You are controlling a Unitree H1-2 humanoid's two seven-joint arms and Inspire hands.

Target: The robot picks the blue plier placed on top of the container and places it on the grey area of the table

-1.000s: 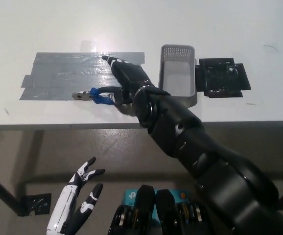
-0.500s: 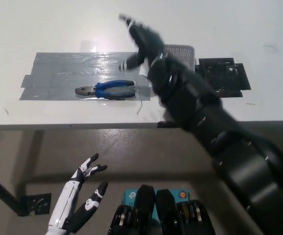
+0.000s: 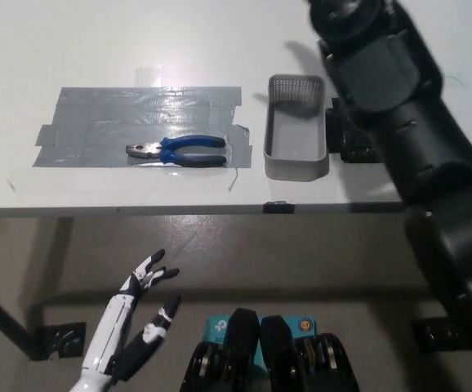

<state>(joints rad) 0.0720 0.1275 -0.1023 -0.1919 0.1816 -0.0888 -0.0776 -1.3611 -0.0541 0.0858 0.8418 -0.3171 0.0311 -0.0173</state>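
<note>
Plier (image 3: 176,151) flat on grey area (image 3: 97,122), container (image 3: 296,128) beside; left hand (image 3: 130,322) splayed empty; right hand's state unseen.

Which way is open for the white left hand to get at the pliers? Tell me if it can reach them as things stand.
Probably yes, directly. The left hand hangs open in front of the table edge, higher than the top, while the pliers lie on the grey tape on top. Nothing covers them, so it would just have to move forward over the table.
</note>
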